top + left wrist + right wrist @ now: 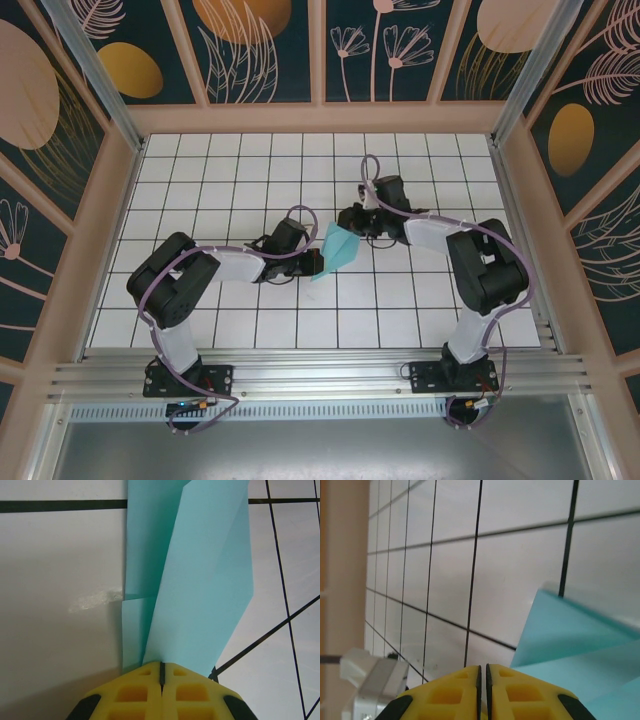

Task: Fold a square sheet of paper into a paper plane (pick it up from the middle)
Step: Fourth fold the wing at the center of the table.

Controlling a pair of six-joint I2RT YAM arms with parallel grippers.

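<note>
Pinching paper plane (200, 580), left gripper (161, 666) (jaws closed), right gripper (483, 669) beside

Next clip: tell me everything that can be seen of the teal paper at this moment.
The teal paper is thin, plain and light teal-blue. It is folded into a narrow, layered shape with sharp creases and overlapping flaps. It lies between the two arms, near the middle of the white grid table. Its near end is pinched in the shut left pincer. The right pincer is slightly open beside the far end; whether it grips the paper cannot be told.
</note>
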